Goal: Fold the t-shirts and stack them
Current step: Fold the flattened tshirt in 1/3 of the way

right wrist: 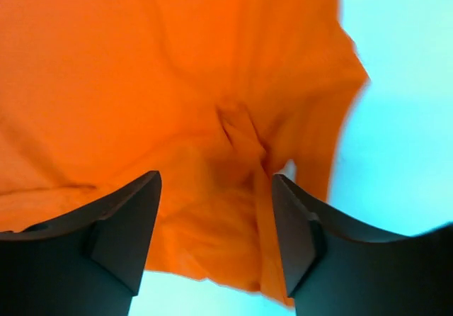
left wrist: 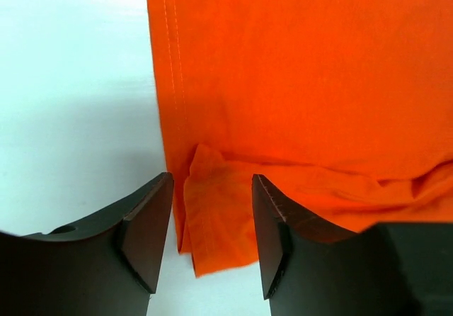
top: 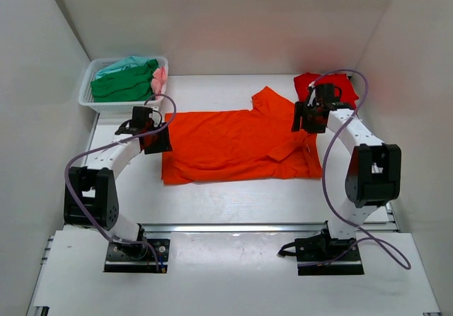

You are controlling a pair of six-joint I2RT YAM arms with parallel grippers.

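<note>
A bright orange t-shirt (top: 233, 142) lies spread across the middle of the table, folded lengthwise. My left gripper (top: 145, 128) is open over its left near corner; the left wrist view shows the folded orange corner (left wrist: 216, 210) between the fingers. My right gripper (top: 306, 117) is open over the shirt's right end, and the right wrist view shows bunched orange cloth (right wrist: 226, 188) between the fingers. A deeper red t-shirt (top: 324, 86) lies folded at the back right, partly hidden by the right arm. Green (top: 122, 86), teal (top: 127, 64) and pink (top: 160, 77) t-shirts sit in the basket.
A white mesh basket (top: 92, 103) stands at the back left, close to my left gripper. White walls close in the table at the back and both sides. Purple cables loop from both arms.
</note>
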